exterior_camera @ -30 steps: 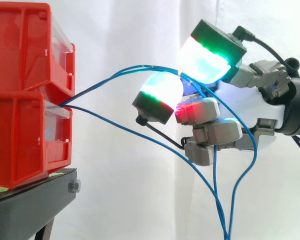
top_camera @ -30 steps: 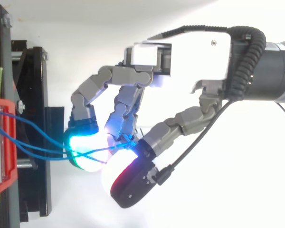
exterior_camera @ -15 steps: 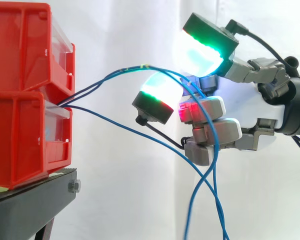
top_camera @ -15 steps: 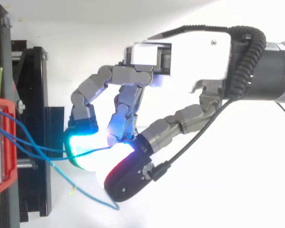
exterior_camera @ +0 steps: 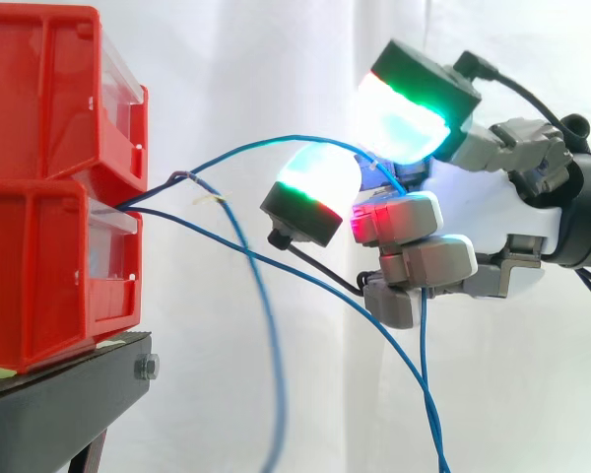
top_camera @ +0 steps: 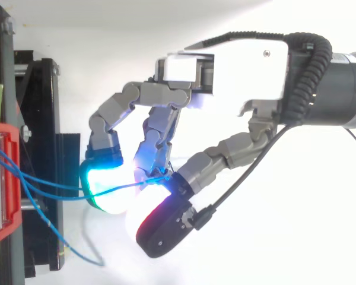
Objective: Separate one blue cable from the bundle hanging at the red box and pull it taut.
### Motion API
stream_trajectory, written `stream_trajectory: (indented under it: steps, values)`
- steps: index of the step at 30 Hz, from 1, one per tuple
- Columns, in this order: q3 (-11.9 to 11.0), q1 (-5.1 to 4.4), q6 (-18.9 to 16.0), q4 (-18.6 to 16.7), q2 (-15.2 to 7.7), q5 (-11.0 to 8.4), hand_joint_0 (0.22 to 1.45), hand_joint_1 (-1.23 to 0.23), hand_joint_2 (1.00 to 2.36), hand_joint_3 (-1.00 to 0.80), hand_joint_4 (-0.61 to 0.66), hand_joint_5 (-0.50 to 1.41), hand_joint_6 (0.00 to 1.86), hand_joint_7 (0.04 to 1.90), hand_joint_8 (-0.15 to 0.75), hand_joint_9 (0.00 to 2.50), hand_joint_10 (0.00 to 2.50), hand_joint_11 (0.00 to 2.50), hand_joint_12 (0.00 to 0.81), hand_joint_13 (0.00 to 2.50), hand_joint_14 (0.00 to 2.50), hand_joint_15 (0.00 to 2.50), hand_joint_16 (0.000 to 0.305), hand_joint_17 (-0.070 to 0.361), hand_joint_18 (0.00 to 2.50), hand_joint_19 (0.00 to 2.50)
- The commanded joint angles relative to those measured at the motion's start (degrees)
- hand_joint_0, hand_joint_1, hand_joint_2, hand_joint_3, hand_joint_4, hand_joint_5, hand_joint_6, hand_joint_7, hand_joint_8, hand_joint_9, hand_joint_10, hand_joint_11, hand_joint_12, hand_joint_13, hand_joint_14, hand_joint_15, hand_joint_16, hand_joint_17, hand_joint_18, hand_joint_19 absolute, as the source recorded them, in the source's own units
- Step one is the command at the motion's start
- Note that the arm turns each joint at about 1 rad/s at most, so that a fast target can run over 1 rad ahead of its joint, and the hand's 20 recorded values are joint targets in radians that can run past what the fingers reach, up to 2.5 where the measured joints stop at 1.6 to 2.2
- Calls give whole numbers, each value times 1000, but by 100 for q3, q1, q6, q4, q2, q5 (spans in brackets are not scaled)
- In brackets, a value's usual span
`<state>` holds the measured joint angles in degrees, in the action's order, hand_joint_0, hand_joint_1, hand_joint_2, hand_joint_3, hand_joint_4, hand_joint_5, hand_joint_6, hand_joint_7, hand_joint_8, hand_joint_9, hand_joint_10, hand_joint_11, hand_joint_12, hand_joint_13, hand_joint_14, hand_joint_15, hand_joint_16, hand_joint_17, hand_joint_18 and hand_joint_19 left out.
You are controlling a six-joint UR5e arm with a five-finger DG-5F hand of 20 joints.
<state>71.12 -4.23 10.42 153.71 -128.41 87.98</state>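
Pinching one blue cable [exterior_camera: 241, 149] in the hand [exterior_camera: 502, 212], out in front of the red box [exterior_camera: 49, 276].

Curled in, with glowing pads [exterior_camera: 320, 177] apart and the grey fingers behind them holding that cable, caught right at the fingertips and arching in a shallow bow from there back to the slot in the box front. Loose beside it: a second blue cable [exterior_camera: 269, 325] dangling between hand and box, and a third blue cable [exterior_camera: 305, 281] slanting from the box down under the fingers.

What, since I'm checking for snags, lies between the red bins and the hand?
In the side view, one blue cable arcs from the red bins to the hand's fingers pinching it; two other cables sag lower.
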Motion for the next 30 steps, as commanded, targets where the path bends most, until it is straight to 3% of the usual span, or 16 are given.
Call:
stream_trajectory:
  steps: [1,6,17,23,30]
  values:
    - [-1,1,-4,1,0,0,562,-663,1000,-500,208,-183,794,996,357,1222,24,1138,414,1341,25,988,48,109,1117,790]
    - [-1,1,-4,10,0,0,632,-503,1002,-470,193,-160,756,1051,352,1266,23,1109,398,1360,27,989,47,105,1120,806]
    - [-1,1,4,10,0,0,636,-723,1021,-133,187,-167,759,1094,364,1243,24,1128,410,1361,27,995,50,112,1136,777]
    - [-1,1,4,10,0,-9,644,-753,1022,-120,177,-182,811,1045,364,1238,23,1146,411,1353,27,989,49,111,1124,772]
    - [-1,1,4,10,0,-9,683,-798,1018,-240,182,-191,821,986,356,1201,23,1157,410,1317,28,981,48,107,1095,780]
